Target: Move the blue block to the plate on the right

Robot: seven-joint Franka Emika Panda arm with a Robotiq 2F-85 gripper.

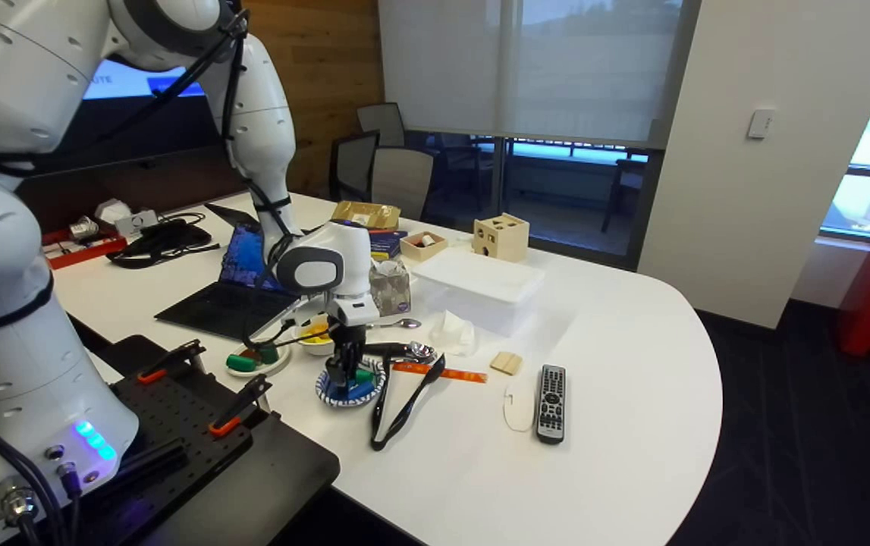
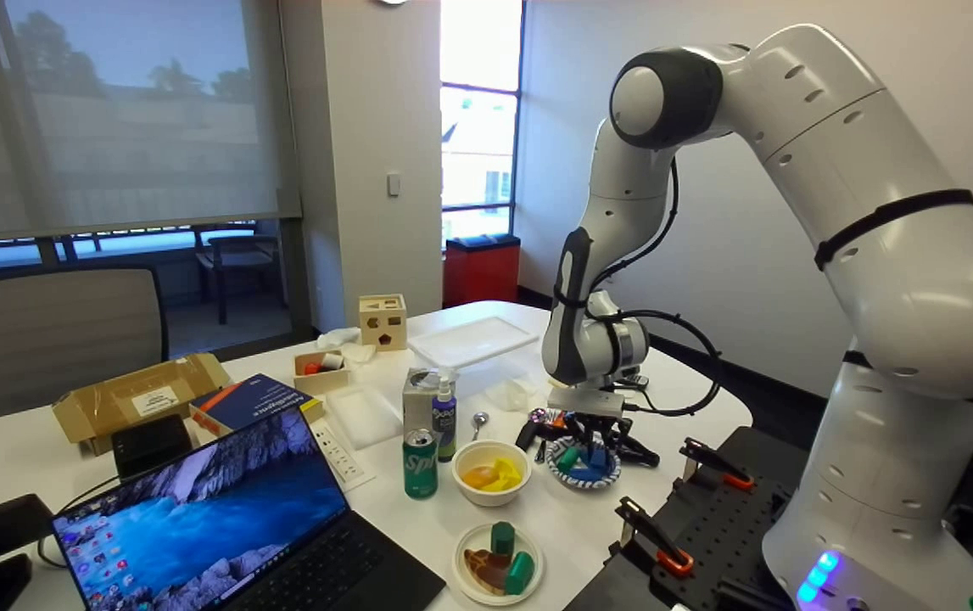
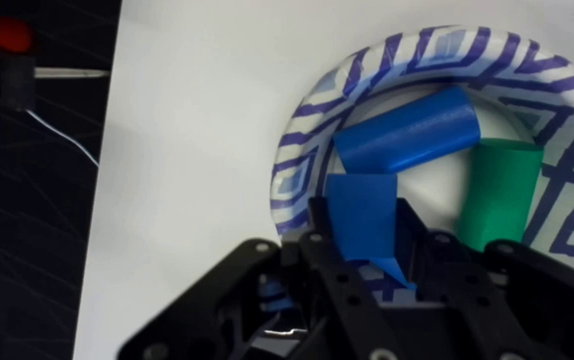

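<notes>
Wrist view: a square-faced blue block [image 3: 362,217] is gripped by the gripper [image 3: 362,212], its black fingers [image 3: 411,224] pressed to opposite sides. The block is held within the rim of a deep, round, purple-patterned white plate [image 3: 299,165]; I cannot tell whether it touches the bottom. Lying in that plate are a blue cylinder [image 3: 409,131], just beside the held block, and a green cylinder [image 3: 501,192].

In an exterior view I note black tongs [image 1: 406,413] just beside the plate, crossing an orange strip [image 1: 465,375]; a dark-grey remote control [image 1: 552,406] lies well apart. In an exterior view I also find a white bowl [image 2: 490,498] with yellow pieces [image 2: 503,475] near the patterned plate, and, farther off, a shallow pale plate [image 2: 478,538] bearing two green blocks [image 2: 519,574] and a brown patterned piece [image 2: 486,570]. A white table [image 1: 617,364] supports all of these.
</notes>
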